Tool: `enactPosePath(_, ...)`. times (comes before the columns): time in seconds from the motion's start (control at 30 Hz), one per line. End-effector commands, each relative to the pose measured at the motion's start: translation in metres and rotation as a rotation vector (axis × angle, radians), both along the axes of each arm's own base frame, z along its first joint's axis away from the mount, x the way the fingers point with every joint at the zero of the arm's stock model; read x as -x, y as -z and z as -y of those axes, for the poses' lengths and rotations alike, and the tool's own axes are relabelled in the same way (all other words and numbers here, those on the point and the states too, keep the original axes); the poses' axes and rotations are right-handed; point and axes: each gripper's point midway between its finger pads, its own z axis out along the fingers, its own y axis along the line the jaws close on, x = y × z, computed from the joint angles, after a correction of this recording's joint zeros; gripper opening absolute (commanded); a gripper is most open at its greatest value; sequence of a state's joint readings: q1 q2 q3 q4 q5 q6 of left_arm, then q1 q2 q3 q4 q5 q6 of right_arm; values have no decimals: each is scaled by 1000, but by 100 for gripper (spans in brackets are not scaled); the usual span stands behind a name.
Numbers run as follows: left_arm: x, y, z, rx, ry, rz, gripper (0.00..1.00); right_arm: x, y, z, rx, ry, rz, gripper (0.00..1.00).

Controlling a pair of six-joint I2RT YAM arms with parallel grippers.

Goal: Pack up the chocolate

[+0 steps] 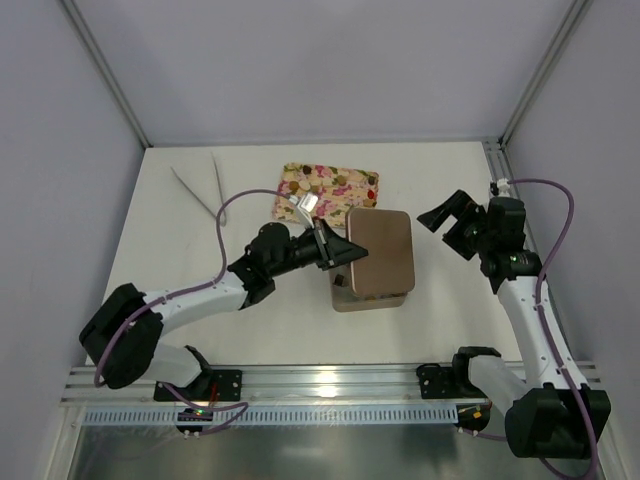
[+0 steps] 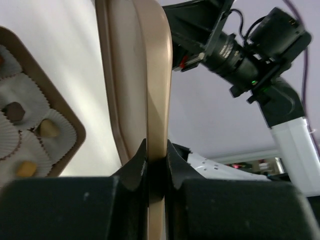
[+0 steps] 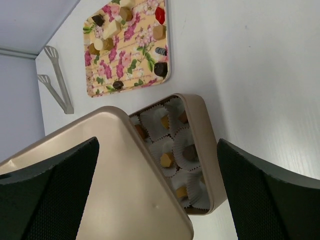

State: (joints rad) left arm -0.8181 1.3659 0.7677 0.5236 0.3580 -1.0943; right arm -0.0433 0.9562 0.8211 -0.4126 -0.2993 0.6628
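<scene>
Brown and golden chocolate [image 3: 166, 159] in tin [image 3: 212, 165] paper cups [image 3: 156, 118], more on floral tray [image 3: 100, 85]

The lid [image 3: 115, 175] and the tin [image 3: 210, 155] show a smooth, satin metallic finish. The cups [image 3: 155, 120] in the tin are crinkled white paper. The bench [image 3: 250, 75] is matt white. The fingers [image 3: 270, 200] of the right tool [image 1: 446, 222] are matt black with a fine mesh texture.

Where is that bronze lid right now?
The bronze metal lid is mid-table in the overhead view, pinched by the left hand above the open bronze tin.
</scene>
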Motion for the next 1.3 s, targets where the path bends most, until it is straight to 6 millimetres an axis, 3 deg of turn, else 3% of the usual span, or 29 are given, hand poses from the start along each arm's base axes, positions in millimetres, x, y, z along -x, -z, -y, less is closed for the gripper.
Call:
enactPosePath(0.0, -5, -59, -5, 318, -35, 47, 0, -6, 3, 0, 29, -20, 48, 100)
enactPosePath(0.27, -27, -17, -9, 399, -84, -50, 0, -12, 27, -8, 40, -40, 18, 100)
enactPosePath(0.37, -35, -13, -15, 446, -84, -74, 0, -15, 34, -8, 39, -40, 14, 100)
enactPosePath(0.4, -39, -4, -14, 438, -86, -91, 0, -16, 35, -9, 38, -41, 14, 100)
enactPosePath(0.43, -43, -2, -18, 443, -93, -97, 0, -15, 38, -17, 35, -67, 13, 100)
enactPosePath(0.63, -50, 14, -21, 446, -64, -154, 0, -20, 52, -27, 5, -93, 4, 100)
enactPosePath(1.27, -41, 41, -27, 416, 65, -247, 0, -25, 75, -53, -19, -122, -15, 100)
